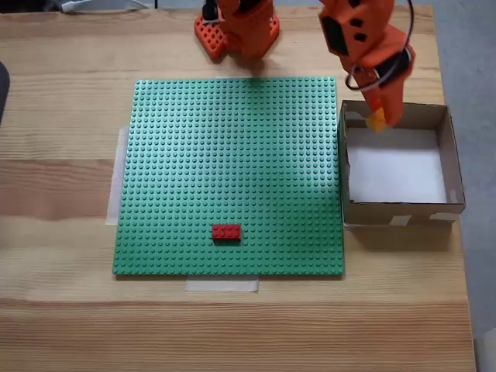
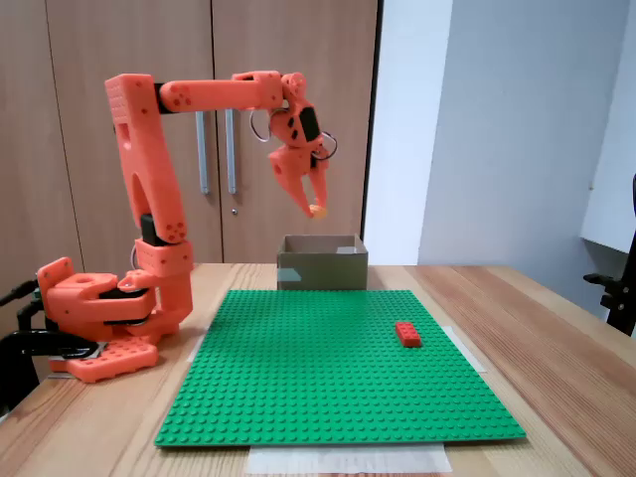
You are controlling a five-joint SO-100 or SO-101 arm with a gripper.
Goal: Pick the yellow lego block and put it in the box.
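Wooden table [image 1: 232,333], green baseplate [image 1: 232,170] | one red brick [image 1: 226,231], one yellow lego block [image 1: 376,120], one box [image 1: 457,174] | gripper [image 2: 316,209] clamped on the yellow lego block above the box.

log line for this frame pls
phase: carry | end effector: shut on yellow lego block, raised above the box | box: nothing inside yet | red brick: on green baseplate, untouched
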